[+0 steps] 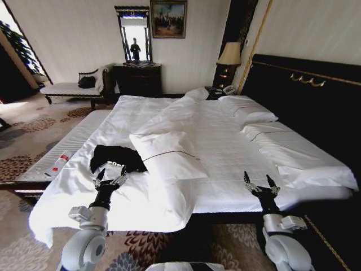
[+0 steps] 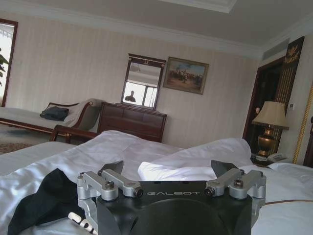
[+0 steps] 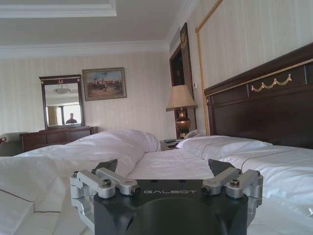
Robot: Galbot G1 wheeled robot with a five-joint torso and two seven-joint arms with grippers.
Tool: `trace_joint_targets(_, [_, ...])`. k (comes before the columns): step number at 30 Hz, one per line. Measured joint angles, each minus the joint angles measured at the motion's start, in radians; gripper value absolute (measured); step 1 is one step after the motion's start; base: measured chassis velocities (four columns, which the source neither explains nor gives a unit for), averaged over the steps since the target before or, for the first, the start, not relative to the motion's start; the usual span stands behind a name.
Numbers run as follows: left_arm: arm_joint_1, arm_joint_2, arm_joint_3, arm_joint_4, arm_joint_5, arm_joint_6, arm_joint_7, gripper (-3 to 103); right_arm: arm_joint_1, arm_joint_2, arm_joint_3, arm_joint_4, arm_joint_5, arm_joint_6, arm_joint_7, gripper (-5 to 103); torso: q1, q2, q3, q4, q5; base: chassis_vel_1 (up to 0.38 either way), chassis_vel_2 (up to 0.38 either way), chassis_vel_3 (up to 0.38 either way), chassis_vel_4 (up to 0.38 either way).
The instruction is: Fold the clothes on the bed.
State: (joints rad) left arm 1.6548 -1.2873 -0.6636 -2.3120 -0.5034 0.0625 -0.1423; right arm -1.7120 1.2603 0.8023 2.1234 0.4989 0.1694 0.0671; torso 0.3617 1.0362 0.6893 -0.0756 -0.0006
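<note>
The shirt (image 1: 117,157) lies crumpled on the bed (image 1: 225,147) beside a pillow (image 1: 168,153), not yet folded. The left gripper (image 1: 110,179) hovers just before it, released; the right gripper (image 1: 260,185) is also released, well apart.

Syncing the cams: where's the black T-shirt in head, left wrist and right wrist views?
Head view: black T-shirt lies crumpled on the bed, just beyond the open left gripper.
Left wrist view: it sits by one finger of the left gripper.
Right wrist view: not in it; open right gripper over white sheets.
Shared landmark: framed painting.
</note>
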Motion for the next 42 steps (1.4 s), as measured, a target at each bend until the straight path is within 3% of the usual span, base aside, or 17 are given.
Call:
trace_joint_targets(13, [0.003, 0.005, -0.027, 0.008, -0.008, -0.002, 0.002, 100, 0.017, -0.017, -0.011, -0.011, 0.035, 0.001, 0.001, 100, 0.000, 0.000, 0.000, 0.0000, 0.0001, 0.039, 0.128, -0.044, -0.130])
trace_joint_targets(16, [0.009, 0.005, -0.032, 0.008, -0.007, -0.004, 0.002, 100, 0.024, -0.035, -0.026, -0.009, 0.084, 0.010, 0.015, 100, 0.000, 0.000, 0.000, -0.0002, 0.0000, 0.027, 0.072, -0.048, -0.101])
trace_joint_targets(20, [0.022, -0.007, -0.026, 0.000, 0.008, -0.004, 0.002, 100, 0.077, -0.134, -0.051, 0.004, 0.288, 0.016, 0.044, 100, 0.000, 0.000, 0.000, -0.0001, 0.0001, 0.012, 0.026, -0.015, -0.028])
trace_joint_targets(23, [0.028, -0.013, -0.023, -0.005, 0.014, -0.005, 0.002, 100, 0.112, -0.190, -0.059, 0.001, 0.359, 0.016, 0.062, 100, 0.000, 0.000, 0.000, 0.0000, 0.0001, 0.000, 0.000, 0.000, 0.000])
trace_joint_targets(26, [0.053, -0.027, -0.022, -0.024, 0.034, -0.005, 0.002, 100, 0.237, -0.318, -0.087, -0.024, 0.577, -0.027, 0.123, 100, 0.000, 0.000, 0.000, 0.0001, 0.0004, 0.000, 0.000, 0.000, 0.000])
trace_joint_targets(27, [0.053, -0.027, -0.022, -0.024, 0.034, -0.005, 0.002, 100, 0.237, -0.318, -0.087, -0.024, 0.577, -0.027, 0.123, 100, 0.000, 0.000, 0.000, 0.0001, 0.0004, 0.000, 0.000, 0.000, 0.000])
trace_joint_targets(29, [0.066, -0.033, -0.024, -0.033, 0.041, -0.005, 0.002, 100, 0.297, -0.359, -0.103, -0.032, 0.717, -0.080, 0.172, 100, 0.000, 0.000, 0.000, 0.0001, 0.0004, 0.000, 0.000, 0.000, 0.000])
trace_joint_targets(30, [0.086, -0.053, -0.040, -0.047, 0.048, -0.005, 0.002, 100, 0.447, -0.418, -0.168, -0.087, 0.977, -0.159, 0.257, 100, 0.000, 0.000, 0.000, -0.0002, 0.0002, 0.000, 0.000, 0.000, 0.000])
trace_joint_targets(32, [0.102, -0.070, -0.051, -0.056, 0.052, -0.005, 0.002, 100, 0.549, -0.441, -0.228, -0.153, 1.070, -0.180, 0.271, 100, 0.000, 0.000, 0.000, 0.0000, 0.0002, 0.000, 0.000, 0.000, 0.000])
trace_joint_targets(33, [0.102, -0.070, -0.051, -0.056, 0.052, -0.005, 0.002, 100, 0.549, -0.441, -0.228, -0.153, 1.070, -0.180, 0.271, 100, 0.000, 0.000, 0.000, 0.0000, 0.0002, 0.000, 0.000, 0.000, 0.000])
trace_joint_targets(36, [0.128, -0.101, -0.070, -0.076, 0.059, -0.009, 0.002, 100, 0.736, -0.458, -0.339, -0.275, 1.256, -0.283, 0.275, 100, 0.000, 0.000, 0.000, 0.0004, 0.0004, 0.000, 0.000, 0.000, 0.000])
trace_joint_targets(37, [0.128, -0.101, -0.070, -0.076, 0.059, -0.009, 0.002, 100, 0.736, -0.458, -0.339, -0.275, 1.256, -0.283, 0.275, 100, 0.000, 0.000, 0.000, 0.0004, 0.0004, 0.000, 0.000, 0.000, 0.000])
trace_joint_targets(40, [0.135, -0.121, -0.089, -0.078, 0.060, -0.009, 0.001, 100, 0.844, -0.444, -0.418, -0.336, 1.315, -0.372, 0.283, 100, 0.000, 0.000, 0.000, -0.0006, 0.0002, 0.000, 0.000, 0.000, 0.000])
trace_joint_targets(42, [0.138, -0.124, -0.091, -0.079, 0.060, -0.009, 0.001, 100, 0.864, -0.440, -0.434, -0.348, 1.318, -0.381, 0.284, 100, 0.000, 0.000, 0.000, -0.0004, 0.0001, 0.000, 0.000, 0.000, 0.000])
